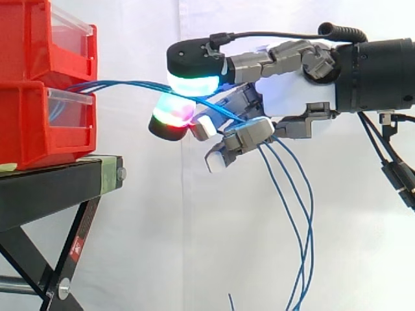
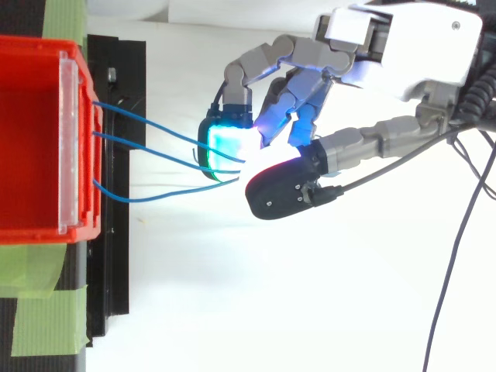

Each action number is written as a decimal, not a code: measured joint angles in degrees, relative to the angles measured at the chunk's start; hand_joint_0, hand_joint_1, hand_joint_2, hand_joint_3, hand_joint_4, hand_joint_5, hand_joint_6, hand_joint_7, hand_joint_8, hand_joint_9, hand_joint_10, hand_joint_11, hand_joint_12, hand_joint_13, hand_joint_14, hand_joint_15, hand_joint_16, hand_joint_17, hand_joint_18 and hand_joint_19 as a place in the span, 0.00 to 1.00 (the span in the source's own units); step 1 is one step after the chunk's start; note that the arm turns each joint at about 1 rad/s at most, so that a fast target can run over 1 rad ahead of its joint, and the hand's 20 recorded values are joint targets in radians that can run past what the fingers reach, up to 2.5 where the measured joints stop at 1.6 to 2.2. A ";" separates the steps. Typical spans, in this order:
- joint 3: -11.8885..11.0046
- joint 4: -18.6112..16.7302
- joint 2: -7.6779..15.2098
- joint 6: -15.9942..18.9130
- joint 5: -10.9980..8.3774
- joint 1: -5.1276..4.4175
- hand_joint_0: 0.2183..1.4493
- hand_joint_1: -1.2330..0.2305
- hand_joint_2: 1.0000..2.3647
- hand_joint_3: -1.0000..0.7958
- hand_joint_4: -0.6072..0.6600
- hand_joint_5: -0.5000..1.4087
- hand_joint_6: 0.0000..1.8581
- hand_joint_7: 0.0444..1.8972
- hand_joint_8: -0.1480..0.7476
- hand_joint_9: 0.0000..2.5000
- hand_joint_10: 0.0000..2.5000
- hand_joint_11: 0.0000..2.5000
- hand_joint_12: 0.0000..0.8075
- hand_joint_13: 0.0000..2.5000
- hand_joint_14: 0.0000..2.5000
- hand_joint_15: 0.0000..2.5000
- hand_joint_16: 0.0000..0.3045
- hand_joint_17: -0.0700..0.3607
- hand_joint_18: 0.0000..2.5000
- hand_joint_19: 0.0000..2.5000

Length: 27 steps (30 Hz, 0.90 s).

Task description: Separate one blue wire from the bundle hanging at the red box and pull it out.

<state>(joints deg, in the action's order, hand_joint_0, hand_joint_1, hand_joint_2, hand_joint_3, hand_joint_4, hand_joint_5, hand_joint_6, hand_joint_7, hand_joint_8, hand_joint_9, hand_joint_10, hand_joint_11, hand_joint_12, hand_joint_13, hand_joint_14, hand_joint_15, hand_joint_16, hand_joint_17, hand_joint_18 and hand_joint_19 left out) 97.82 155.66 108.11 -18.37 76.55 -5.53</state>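
curling its fingers round the blue wires, the hand held them — strands running level from the front edge of the red box.

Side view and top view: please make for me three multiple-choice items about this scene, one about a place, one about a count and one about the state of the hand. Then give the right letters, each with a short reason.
1. Where do the blue wires go after they leave the red bins?
A) They coil on top of the bins.
B) They cross the gap into the hand, then hang below it.
C) They drop straight down at the bins.

2. How many red bins are stacked in the side view?
A) one
B) two
C) four

3. How is the hand?
A) open, with straight fingers clear of the wires
B) a fist touching no wire
C) fingers curled, with wires passing between them and the thumb

Answers:
1 B: the wires span the gap and hang beneath the hand.
2 B: one bin sits on another.
3 C: the wires run between the thumb and the curled fingers.
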 measured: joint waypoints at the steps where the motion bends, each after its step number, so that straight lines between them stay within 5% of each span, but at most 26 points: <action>1: 0.00 0.00 0.00 0.00 0.00 0.00 0.40 0.27 0.02 0.42 0.63 0.13 0.45 0.57 0.54 0.36 0.01 0.44 0.38 0.56 0.06 0.63 0.17 0.43 0.26 0.32; 14: 0.00 0.00 -0.02 0.09 0.00 -0.01 0.35 0.25 0.01 0.36 0.63 0.13 0.45 0.57 0.54 0.35 0.01 0.44 0.38 0.55 0.05 0.63 0.17 0.43 0.26 0.33; 27: 0.00 -0.46 -0.01 0.01 0.00 -0.01 0.29 0.43 0.00 0.31 0.66 0.14 0.42 0.57 0.57 0.40 0.01 0.44 0.38 0.57 0.10 0.60 0.18 0.44 0.28 0.33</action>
<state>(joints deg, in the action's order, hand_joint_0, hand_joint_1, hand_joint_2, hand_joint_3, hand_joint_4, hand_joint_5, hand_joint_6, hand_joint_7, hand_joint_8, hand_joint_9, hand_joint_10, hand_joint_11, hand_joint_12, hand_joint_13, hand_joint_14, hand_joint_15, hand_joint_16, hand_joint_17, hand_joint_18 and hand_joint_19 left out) 97.82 155.19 108.09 -18.36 76.55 -5.54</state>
